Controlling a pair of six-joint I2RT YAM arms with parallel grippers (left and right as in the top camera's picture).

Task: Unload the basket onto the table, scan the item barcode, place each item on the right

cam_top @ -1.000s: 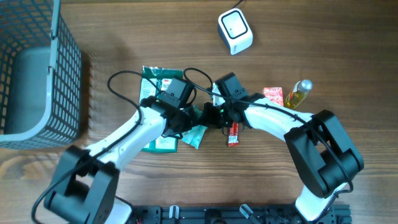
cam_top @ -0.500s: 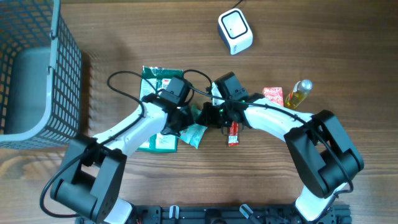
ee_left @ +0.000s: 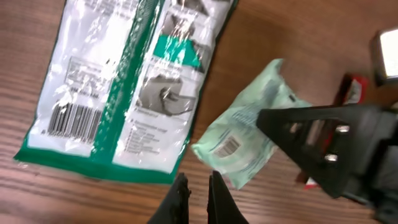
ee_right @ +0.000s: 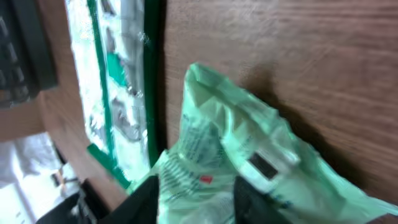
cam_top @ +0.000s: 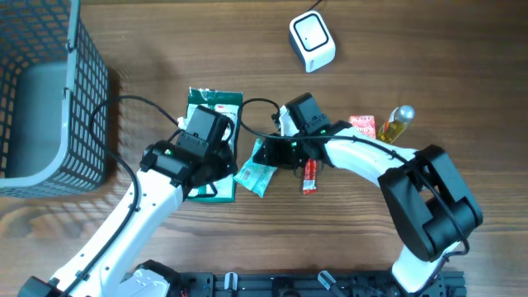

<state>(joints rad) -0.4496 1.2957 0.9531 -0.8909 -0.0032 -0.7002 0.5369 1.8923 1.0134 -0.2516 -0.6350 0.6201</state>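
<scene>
1. The small pale-green packet [cam_top: 254, 175] lay on the table [cam_top: 429, 49] near its middle. Its barcode [ee_left: 227, 146] faced up and was plain in the left wrist view.
2. My right fingers [ee_right: 144, 198] stood spread apart astride the packet's 12 o'clock end. I saw no pinch, and I could not tell whether either finger touched the wrapper.
3. My left fingers [ee_left: 179, 198] were pressed together on nothing, hovering just off the packet's 9 o'clock side.
4. The big green-and-white bag [ee_left: 118, 81] lay just beside the packet at 9 to 10 o'clock. A red stick pack [cam_top: 308, 176] lay near it at 3 o'clock.
5. The scanner [cam_top: 312, 41] sat well apart at 1 o'clock, so I judged the scan not yet done.
6. Risks as I judged them:
   - The wrapper was thin and crinkled. A grip taken near one end could let it fold or swing, turning the barcode away from the scanner.
   - Closing low could scrape the table or slide the packet against the big bag.
   - The big bag carried its own barcode, so catching it by mistake would scan the wrong item.
   - My two arms were close together over the packet, so a careless lift could knock one against the other.
</scene>
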